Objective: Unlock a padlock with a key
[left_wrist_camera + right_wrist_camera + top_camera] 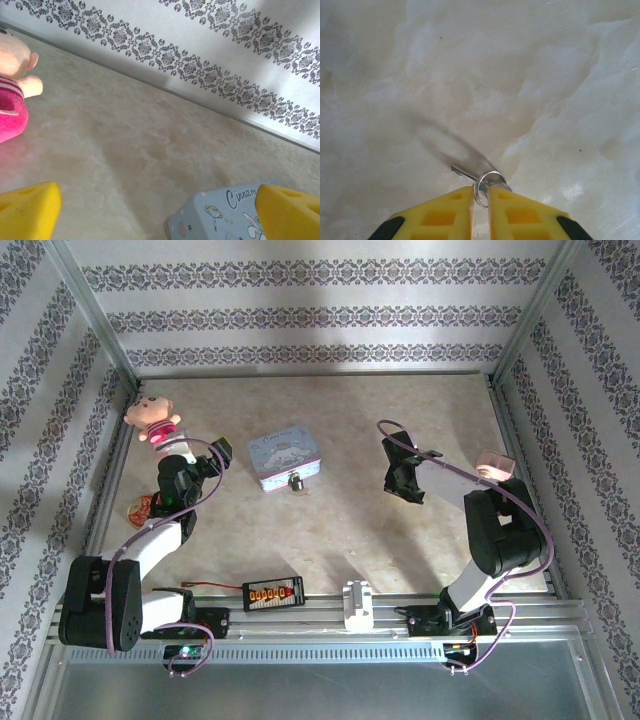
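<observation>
Holding right fingers at key's ring end, not yet gripping [445, 215], pressed almost together, blade poking out ahead over bare desk [520, 75]. Holding left fingers [30, 210] spread wide, high over desk, just beside tin [215, 217] and near pink doll [12, 100]. Hanging at tin's near side, mid-desk, apart from both sets of fingers: padlock [297, 481], shackle too small to judge.

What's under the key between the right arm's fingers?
Pale marbled tabletop, with a dark shadow beside the key. The right fingers cover the key's head and part of its ring, so whether the key touches the tabletop cannot be seen.
</observation>
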